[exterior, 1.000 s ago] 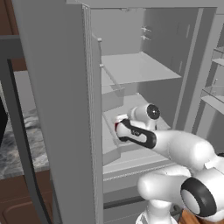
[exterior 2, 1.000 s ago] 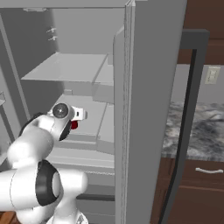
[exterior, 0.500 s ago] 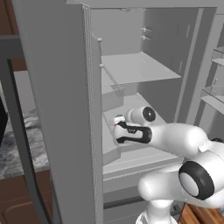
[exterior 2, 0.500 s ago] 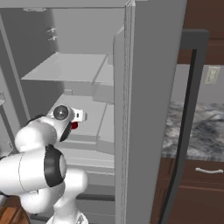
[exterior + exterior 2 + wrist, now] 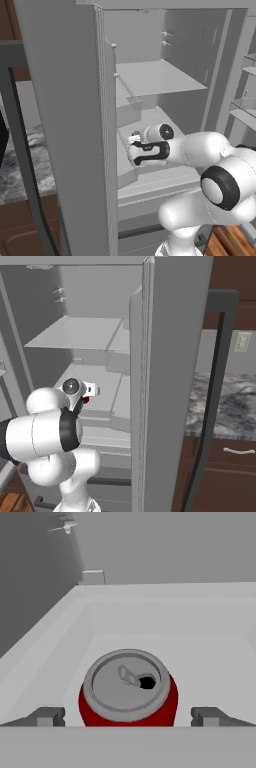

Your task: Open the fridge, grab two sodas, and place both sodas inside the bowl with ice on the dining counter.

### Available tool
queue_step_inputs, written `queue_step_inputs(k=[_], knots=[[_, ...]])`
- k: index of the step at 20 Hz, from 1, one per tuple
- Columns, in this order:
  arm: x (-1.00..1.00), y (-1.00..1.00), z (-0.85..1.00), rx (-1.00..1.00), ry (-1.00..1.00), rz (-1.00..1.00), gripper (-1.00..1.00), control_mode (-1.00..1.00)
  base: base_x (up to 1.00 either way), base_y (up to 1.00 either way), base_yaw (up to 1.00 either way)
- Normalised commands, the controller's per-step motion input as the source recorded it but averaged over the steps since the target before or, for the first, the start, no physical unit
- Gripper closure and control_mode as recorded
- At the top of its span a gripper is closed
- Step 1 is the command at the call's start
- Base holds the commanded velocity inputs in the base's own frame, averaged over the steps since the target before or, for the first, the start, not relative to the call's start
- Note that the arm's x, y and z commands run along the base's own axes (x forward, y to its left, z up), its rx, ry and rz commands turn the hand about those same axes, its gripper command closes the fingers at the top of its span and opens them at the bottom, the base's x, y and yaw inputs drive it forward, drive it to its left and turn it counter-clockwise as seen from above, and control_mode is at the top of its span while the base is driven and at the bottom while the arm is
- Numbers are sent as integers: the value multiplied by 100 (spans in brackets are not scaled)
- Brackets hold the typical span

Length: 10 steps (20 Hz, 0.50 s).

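A marbled wall counter (image 5: 227, 411) sits over dark brown cabinets (image 5: 230, 476) — a pale outlet (image 5: 242, 342) above it.

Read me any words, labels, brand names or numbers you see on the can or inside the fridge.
No readable text anywhere.
Red cylindrical soda can with a grey top: plain red side, bare lid with a pull tab, no brand or label.
Tall grey fridge: blank shelves and walls.

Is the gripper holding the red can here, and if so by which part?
Nothing is held. The gripper is open, its fingertips apart on either side of the upright red soda can, not touching it.
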Motion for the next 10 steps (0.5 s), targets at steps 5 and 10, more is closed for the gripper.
queue_step_inputs(k=[5, 10], knots=[[16, 3, -10, 0, 0, 0, 100, -100, 0, 0, 0], [6, 0, -12, 0, 0, 0, 100, -100, 0, 0, 0]])
